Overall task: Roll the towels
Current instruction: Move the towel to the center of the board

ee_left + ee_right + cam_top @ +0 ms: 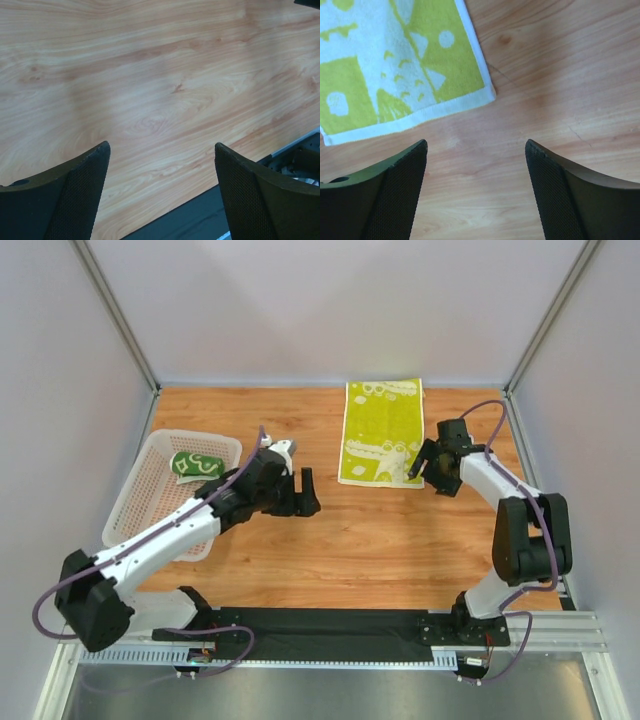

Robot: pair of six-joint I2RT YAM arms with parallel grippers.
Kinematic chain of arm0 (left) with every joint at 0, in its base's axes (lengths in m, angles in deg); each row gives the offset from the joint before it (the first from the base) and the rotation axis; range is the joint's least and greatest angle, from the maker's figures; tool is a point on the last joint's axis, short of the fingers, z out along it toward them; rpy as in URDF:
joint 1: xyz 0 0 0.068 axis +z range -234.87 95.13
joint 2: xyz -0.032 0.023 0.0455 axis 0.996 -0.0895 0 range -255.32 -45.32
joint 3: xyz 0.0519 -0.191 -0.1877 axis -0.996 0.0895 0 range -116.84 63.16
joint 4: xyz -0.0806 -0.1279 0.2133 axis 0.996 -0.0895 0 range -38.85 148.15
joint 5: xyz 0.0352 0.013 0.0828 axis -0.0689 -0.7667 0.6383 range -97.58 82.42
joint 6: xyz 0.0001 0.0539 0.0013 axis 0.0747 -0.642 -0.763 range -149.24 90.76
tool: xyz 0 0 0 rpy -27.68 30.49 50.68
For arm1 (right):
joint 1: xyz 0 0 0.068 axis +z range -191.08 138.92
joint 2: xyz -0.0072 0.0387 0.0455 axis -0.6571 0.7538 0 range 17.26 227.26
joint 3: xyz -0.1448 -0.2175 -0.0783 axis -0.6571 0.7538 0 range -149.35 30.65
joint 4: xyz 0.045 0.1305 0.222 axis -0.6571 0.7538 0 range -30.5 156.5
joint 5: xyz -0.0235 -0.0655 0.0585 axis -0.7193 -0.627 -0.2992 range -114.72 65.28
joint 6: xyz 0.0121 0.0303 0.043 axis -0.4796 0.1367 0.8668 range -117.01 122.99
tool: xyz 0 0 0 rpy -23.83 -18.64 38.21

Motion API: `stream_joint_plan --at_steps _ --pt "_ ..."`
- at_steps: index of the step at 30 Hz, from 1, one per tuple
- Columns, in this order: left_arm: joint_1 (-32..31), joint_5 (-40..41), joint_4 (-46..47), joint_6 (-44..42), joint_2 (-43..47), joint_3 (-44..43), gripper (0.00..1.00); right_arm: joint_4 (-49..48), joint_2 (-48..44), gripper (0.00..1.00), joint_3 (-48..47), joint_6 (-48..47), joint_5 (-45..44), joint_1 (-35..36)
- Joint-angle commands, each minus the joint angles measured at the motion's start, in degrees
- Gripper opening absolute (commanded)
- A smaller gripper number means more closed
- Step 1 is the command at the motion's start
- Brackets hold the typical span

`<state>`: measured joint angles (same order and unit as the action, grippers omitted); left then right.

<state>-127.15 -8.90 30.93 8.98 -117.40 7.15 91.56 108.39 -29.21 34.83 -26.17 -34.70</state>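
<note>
A yellow-green and white patterned towel point(382, 432) lies flat on the wooden table at the back right. Its near right corner shows in the right wrist view point(395, 65). A rolled green towel point(194, 464) lies in the white basket point(140, 502) at the left. My right gripper point(427, 464) is open and empty, just right of the flat towel's near corner; in its own view point(476, 147) the fingers hang over bare wood. My left gripper point(303, 492) is open and empty over the table's middle, right of the basket. Its own view point(162, 150) shows wood and the black base rail.
The black base rail point(330, 625) runs along the table's near edge and shows in the left wrist view point(200, 220). Grey walls with metal frame posts point(120, 320) close in the table at the left, back and right.
</note>
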Motion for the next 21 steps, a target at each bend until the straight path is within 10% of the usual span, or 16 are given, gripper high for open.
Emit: stream_joint_plan --at_steps 1,14,21 --pt "0.0 3.8 -6.9 -1.1 8.7 0.9 0.9 -0.8 4.3 0.79 -4.7 -1.4 0.0 -1.9" --pt "0.1 20.8 -32.5 -11.2 25.0 -6.3 0.96 -4.8 16.8 0.58 -8.7 -0.1 6.4 -2.8" --pt "0.5 30.6 -33.2 -11.2 31.0 -3.9 1.0 -9.6 15.7 0.08 -3.4 0.6 10.8 -2.8"
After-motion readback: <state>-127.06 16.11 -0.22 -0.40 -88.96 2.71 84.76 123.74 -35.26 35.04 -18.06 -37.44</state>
